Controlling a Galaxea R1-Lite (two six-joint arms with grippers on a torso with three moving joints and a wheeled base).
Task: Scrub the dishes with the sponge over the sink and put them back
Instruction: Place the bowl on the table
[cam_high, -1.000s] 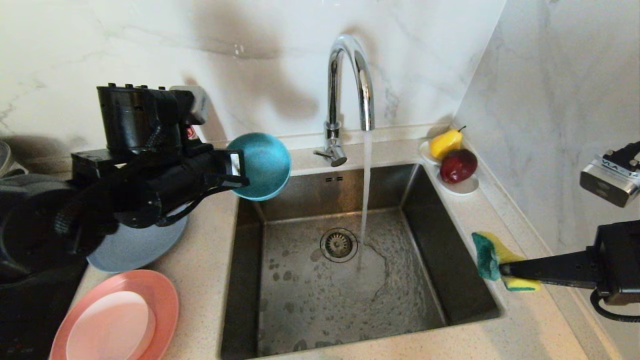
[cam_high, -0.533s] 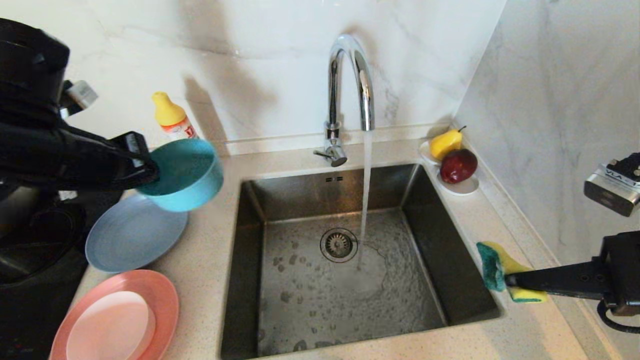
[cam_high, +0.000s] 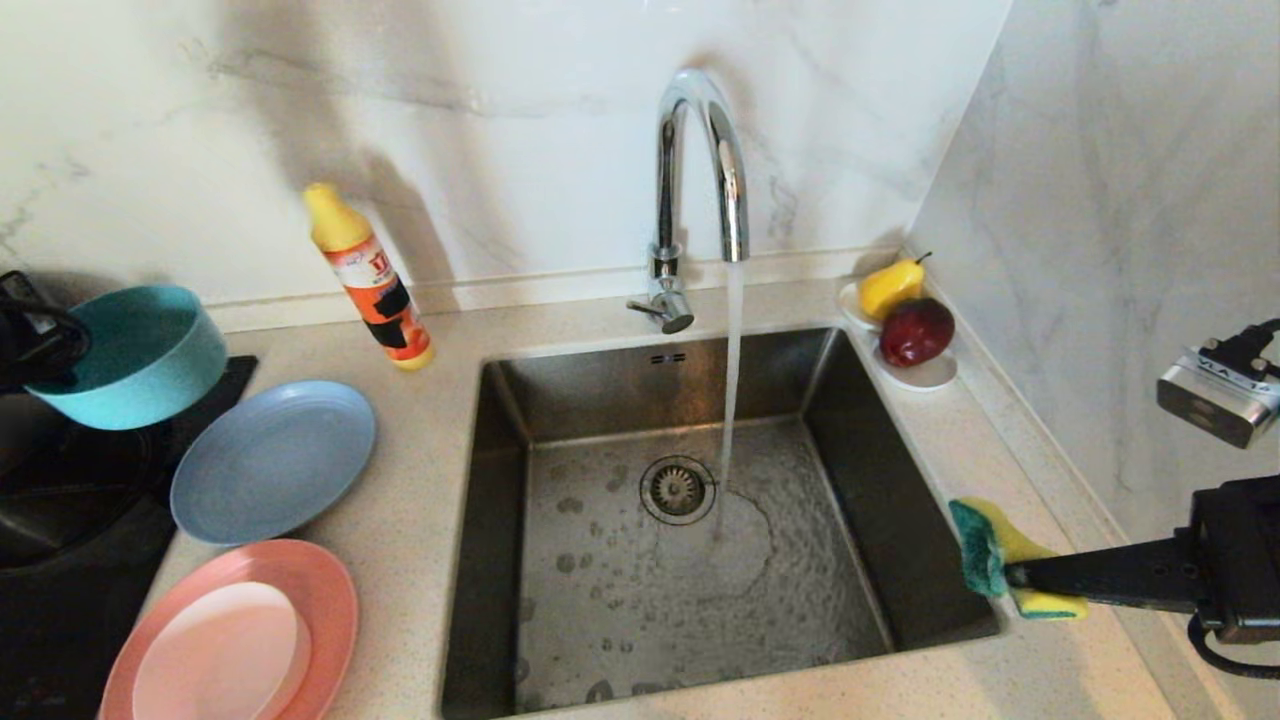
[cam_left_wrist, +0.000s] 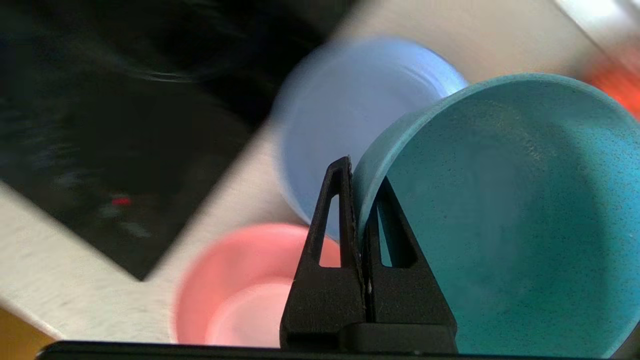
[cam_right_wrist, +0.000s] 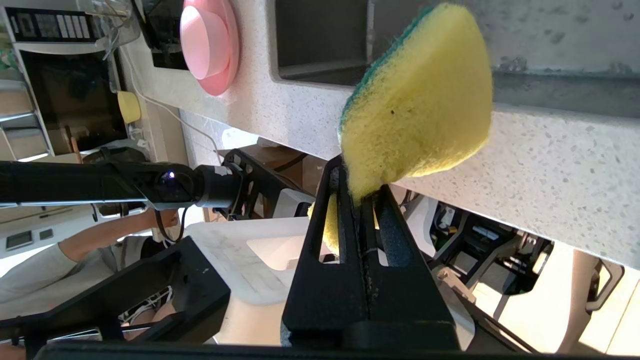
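Note:
At the far left, above the black hob, my left gripper (cam_high: 45, 345) is shut on the rim of the teal bowl (cam_high: 130, 355), which hangs upright. The wrist view shows one finger inside the teal bowl (cam_left_wrist: 500, 225) and one outside, at my left gripper (cam_left_wrist: 360, 175). My right gripper (cam_high: 1010, 578) is shut on the yellow-and-green sponge (cam_high: 985, 545) over the sink's (cam_high: 900, 500) right rim; its jaws pinch the sponge (cam_right_wrist: 425, 100). The grey-blue plate (cam_high: 270, 460) lies left of the sink. The salmon plate (cam_high: 325, 590) holds the pale pink bowl (cam_high: 220, 655).
Water runs from the chrome tap (cam_high: 700, 170) onto the basin beside the drain (cam_high: 677, 489). A yellow-capped soap bottle (cam_high: 370, 280) stands at the back left. A white saucer (cam_high: 930, 375) with a pear and an apple sits at the back right, beside the side wall.
My left arm has swung left from the sink's back-left corner to above the hob, carrying the teal bowl and uncovering the soap bottle. The right gripper and sponge have barely shifted.

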